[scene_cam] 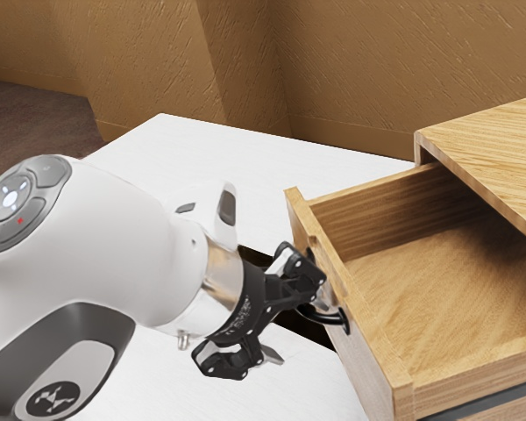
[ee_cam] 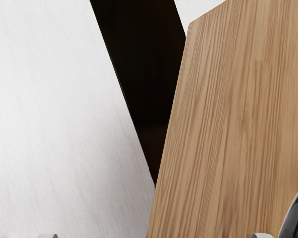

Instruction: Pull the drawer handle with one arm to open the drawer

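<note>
The drawer [scene_cam: 438, 281] is pulled far out of the cabinet [scene_cam: 491, 149], so the job looks almost done. The gripper [scene_cam: 318, 288] is wide open, with only one finger at the handle [scene_cam: 333, 311] at the drawer's front. The side view shows the drawer's bare inside, and the wrist view shows its wooden front up close beside the white table [ee_cam: 54, 124].
</note>
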Motion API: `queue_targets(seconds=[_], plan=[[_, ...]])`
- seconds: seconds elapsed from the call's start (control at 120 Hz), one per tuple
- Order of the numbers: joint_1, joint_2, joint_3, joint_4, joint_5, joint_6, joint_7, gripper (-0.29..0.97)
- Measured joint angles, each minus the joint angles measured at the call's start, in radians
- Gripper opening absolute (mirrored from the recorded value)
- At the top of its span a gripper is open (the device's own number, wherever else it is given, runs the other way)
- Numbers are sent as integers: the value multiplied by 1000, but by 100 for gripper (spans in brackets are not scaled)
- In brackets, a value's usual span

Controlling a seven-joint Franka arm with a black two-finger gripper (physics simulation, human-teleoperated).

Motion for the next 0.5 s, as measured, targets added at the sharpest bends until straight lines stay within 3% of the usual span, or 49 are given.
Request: queue_targets(seconds=[0.5], plan=[[0,-55,0,-26,-24,-29,0,46]])
